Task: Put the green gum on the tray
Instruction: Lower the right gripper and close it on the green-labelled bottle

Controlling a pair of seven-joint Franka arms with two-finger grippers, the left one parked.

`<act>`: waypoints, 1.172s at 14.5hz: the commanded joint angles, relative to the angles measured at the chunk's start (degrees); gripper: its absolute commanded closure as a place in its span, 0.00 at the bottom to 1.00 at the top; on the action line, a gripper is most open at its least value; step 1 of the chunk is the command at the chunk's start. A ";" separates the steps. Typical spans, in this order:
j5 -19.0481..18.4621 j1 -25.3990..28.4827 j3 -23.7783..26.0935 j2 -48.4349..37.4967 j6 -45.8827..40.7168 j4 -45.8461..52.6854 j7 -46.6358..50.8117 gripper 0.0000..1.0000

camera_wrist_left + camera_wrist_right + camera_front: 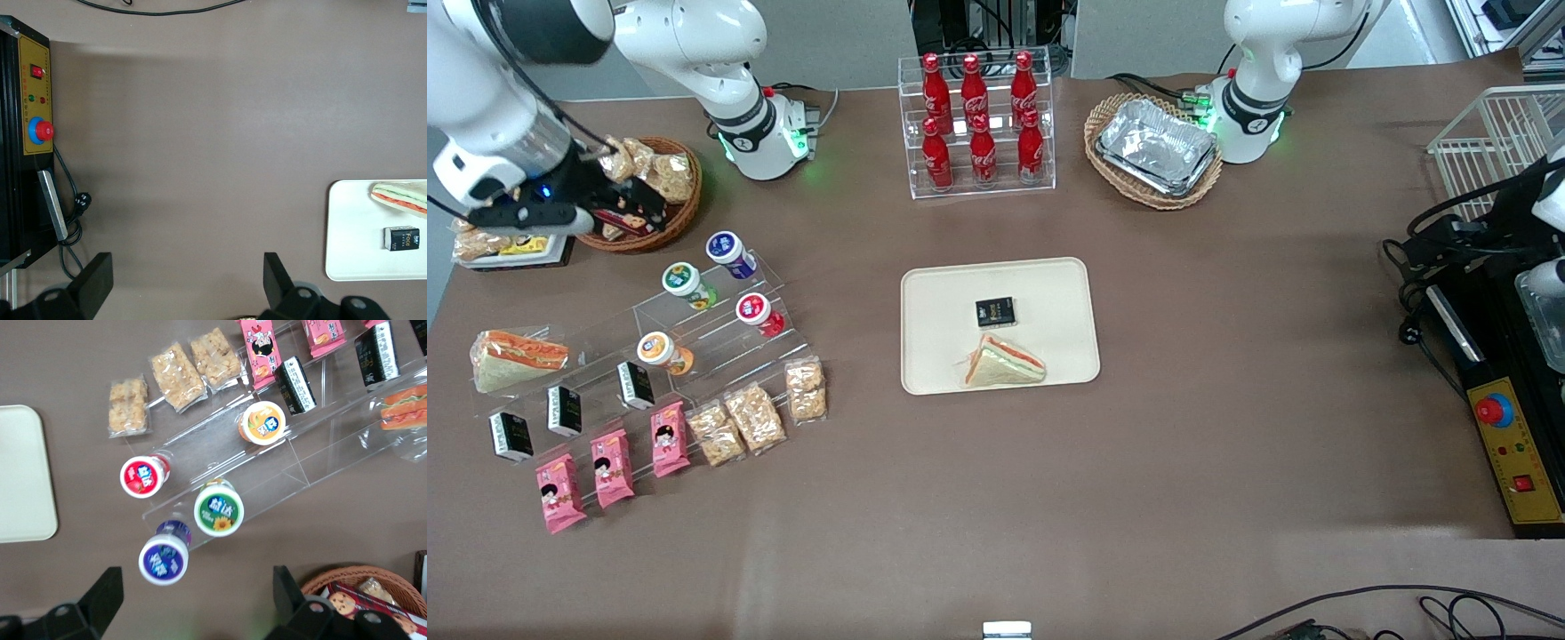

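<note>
Green gum (pixel 219 510) stands upright on the clear acrylic rack (pixel 280 463), off-centre from the jaws and a little ahead of them, well apart from the tray (pixel 1000 324) toward which it must go. The gripper (pixel 193 600) hangs above the counter (pixel 996 498) with its jaws spread wide and holding nothing. To do this step well, centre the jaws over the white-rimmed lid before descending (the blue-lidded canister (pixel 163 560) sits just beside it, nearest the jaws, and the red-lidded one (pixel 143 477) is near too), then come straight down so each finger slips past a neighbour without nudging it, and close on the body below the lid.
</note>
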 commanded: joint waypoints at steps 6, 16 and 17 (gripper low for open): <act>-0.44 -1.28 -0.32 6.31 17.99 -10.76 0.69 0.00; 0.44 -1.80 -0.23 7.19 26.09 -16.75 1.57 0.00; 0.44 -1.80 -0.23 7.19 26.09 -16.75 1.57 0.00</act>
